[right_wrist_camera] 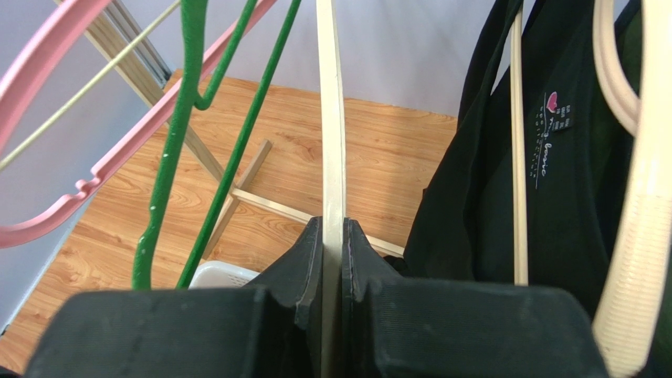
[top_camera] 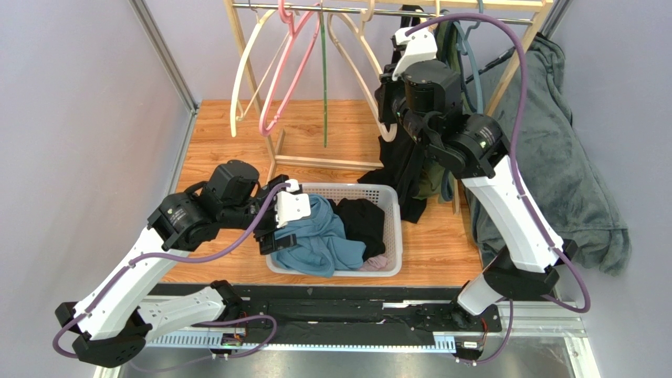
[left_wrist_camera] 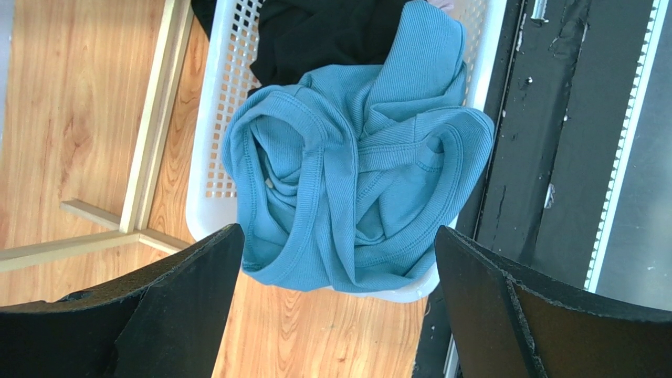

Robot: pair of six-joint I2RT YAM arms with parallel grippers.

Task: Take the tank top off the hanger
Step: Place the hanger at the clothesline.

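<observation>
**Left side.** The left tool [left_wrist_camera: 339, 236] is spread wide and holds nothing. It hangs over the 9 o'clock end of the white basket [top_camera: 392, 228]. From overhead its fingers merge into one dark lump. Only the left wrist view shows the gap, with a matte black finger in each lower corner.

**Basket.** Perforated white plastic with a rounded rim, on the wood-grain desk [top_camera: 213, 142].
- The blue tank top [left_wrist_camera: 355, 181] lies crumpled in it, free of any hanger. It fills the 9 o'clock half and hangs over the rim.
- The wrist view shows its fine ribbed knit and stitched binding, which the overhead view does not resolve.
- A black garment [top_camera: 363, 220] is at the basket's 1 o'clock. I cannot make out what kind it is.

**Rack, centre.** A pink hanger [top_camera: 288, 79] and a thin green hanger [top_camera: 322, 79] hang here. Their hooks are cut off at the top edge.

**Right side.** The right tool [right_wrist_camera: 332, 244] is pressed together on a thin pale hanger [right_wrist_camera: 330, 118], pinching its flat strip. Overhead, the wrist body hides this grip. The strip's upper end runs out of frame.

At 3 o'clock of the strip hangs a black top [right_wrist_camera: 473, 197] with a small printed label. The text is too small to read. A ribbed cream hanger [right_wrist_camera: 639, 197] sits in front of it.

**Far right.** Overhead only, a grey cloth [top_camera: 568, 157] is draped there, soft and rumpled.
</observation>
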